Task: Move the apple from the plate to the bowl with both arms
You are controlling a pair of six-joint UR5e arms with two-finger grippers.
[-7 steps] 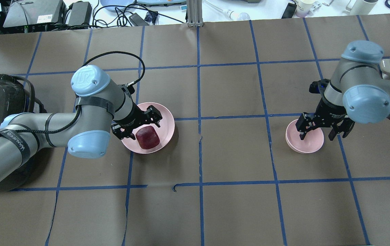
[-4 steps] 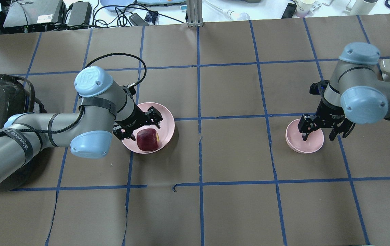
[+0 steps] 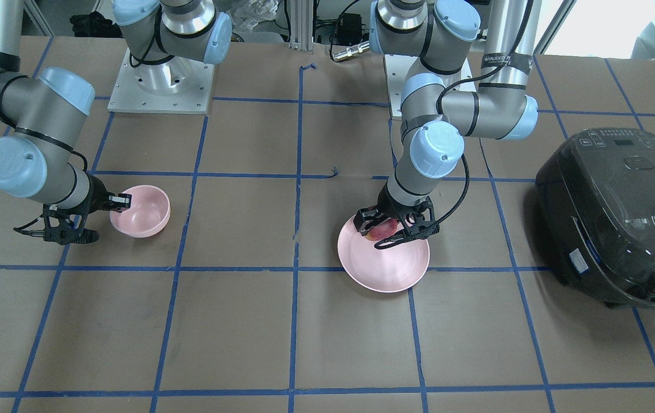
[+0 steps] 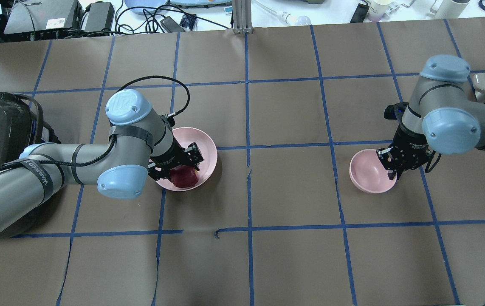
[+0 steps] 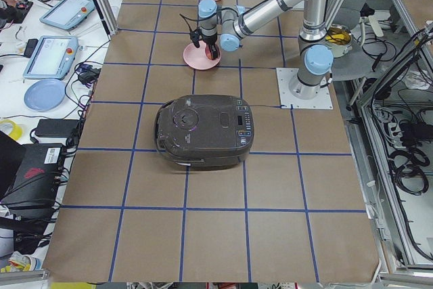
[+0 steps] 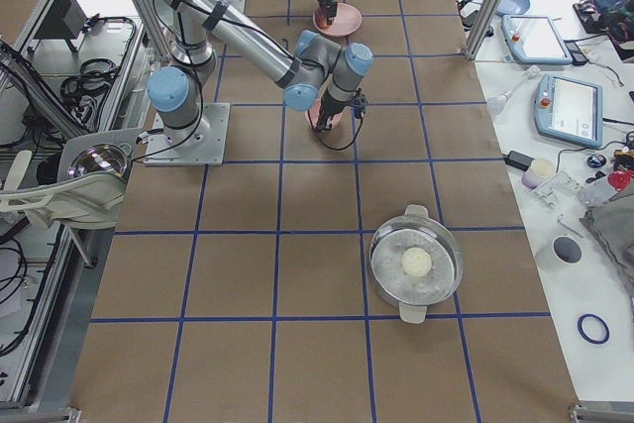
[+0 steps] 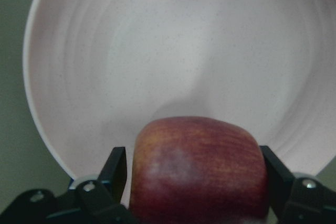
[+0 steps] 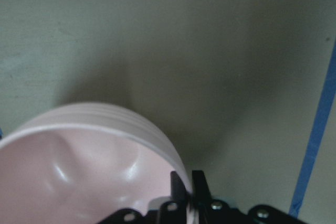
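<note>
front view, apple: the small dark red, blocky apple [image 3: 381, 230] lies on the far part of the round, shallow pale pink plate [image 3: 385, 267], half hidden by the gripper.
front view, left gripper: the black two-finger left gripper [image 3: 396, 226] reaches down onto the plate, one finger on each side of the apple.
front view, bowl: the small, deep pale pink bowl [image 3: 139, 213] sits on the brown papered tabletop [image 3: 247, 321], well apart from the plate.
front view, right gripper: the black right gripper [image 3: 116, 201] is at the bowl's rim.
front view, cooker: a dark grey rice cooker [image 3: 620, 212] stands near the plate.
overhead view, apple: on the plate's near side, between the left gripper's fingers.
overhead view, bowl: looks tilted, gripped side higher.
left wrist view, apple: red skin streaked yellow, with a pale dull patch; both fingers are at its sides, and the left gripper is closing on it while it rests on the plate.
right wrist view, bowl: the right gripper's fingers are pressed together on the rim wall, one inside, one outside.
</note>
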